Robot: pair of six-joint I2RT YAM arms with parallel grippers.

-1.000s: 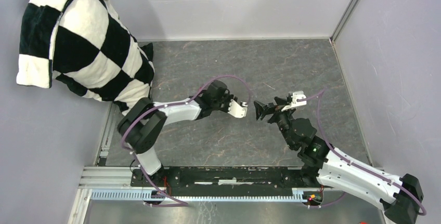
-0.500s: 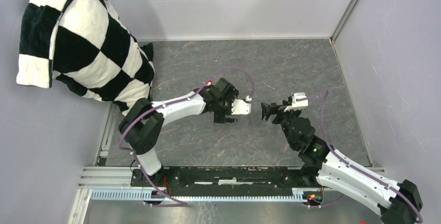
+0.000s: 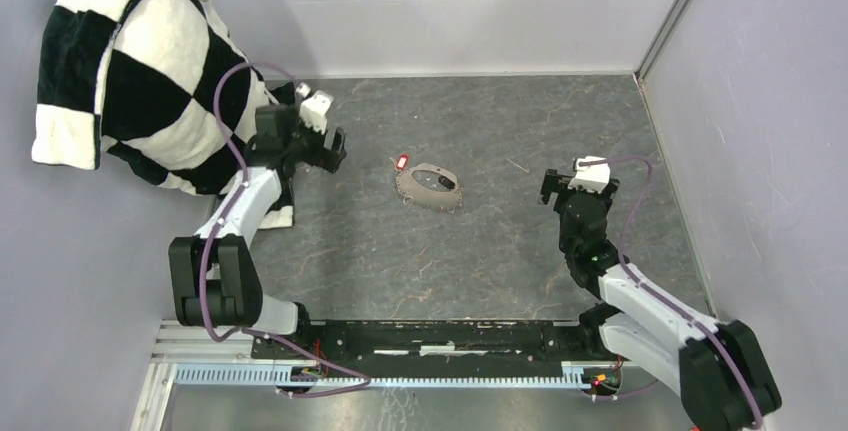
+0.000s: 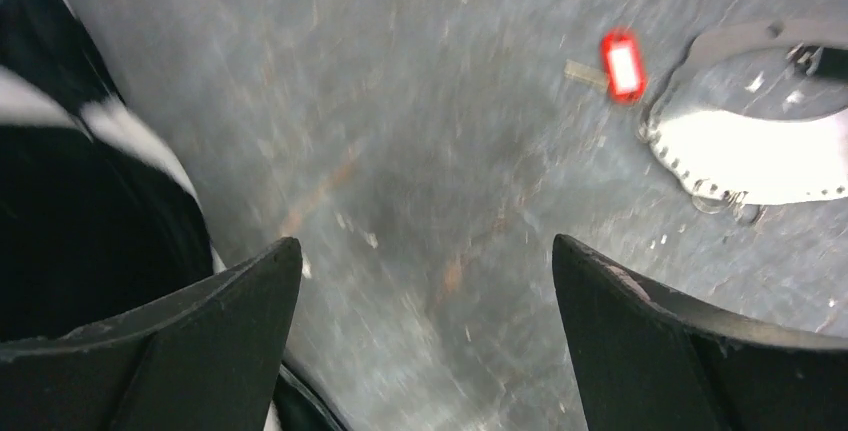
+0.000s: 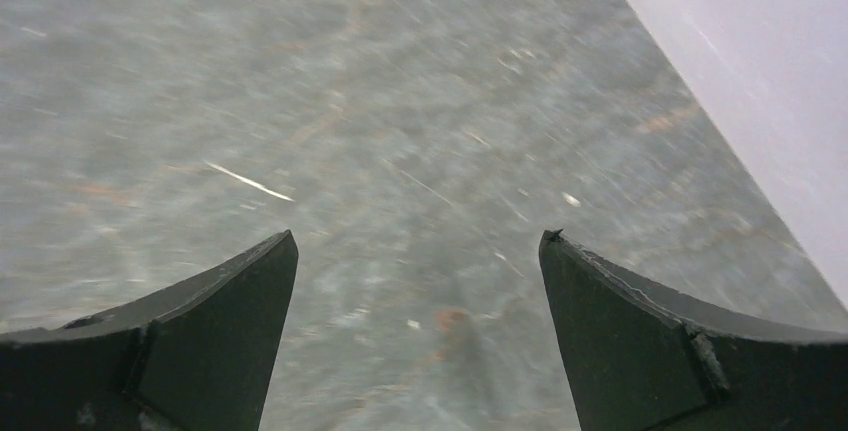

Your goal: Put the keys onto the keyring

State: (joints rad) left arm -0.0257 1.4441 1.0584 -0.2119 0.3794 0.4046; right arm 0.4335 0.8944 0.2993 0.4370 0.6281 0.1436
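The keyring (image 3: 423,198) lies flat on the grey table near the middle, a silvery oval loop. The red-tagged key (image 3: 403,162) rests at its upper left edge, and the black-headed key (image 3: 445,183) lies inside the loop on its right side. Whether either key is threaded on the loop is too small to tell. My left gripper (image 3: 337,148) hangs open to the left by the pillow, well apart from the ring. Its wrist view shows the red tag (image 4: 622,64) and the ring (image 4: 690,179) beyond the empty gripper (image 4: 425,251). To the right, my right gripper (image 3: 548,188) is open over bare table, also empty (image 5: 420,241).
A black-and-white checkered pillow (image 3: 150,81) fills the back left corner, right behind the left arm. Grey walls close the back (image 3: 450,11) and the right side (image 3: 760,151). The wall (image 5: 740,71) is also in the right wrist view.
Both arms have pulled back from the middle, the left one far to the left. The left gripper has opened. The keyring with the keys now lies uncovered on the table.
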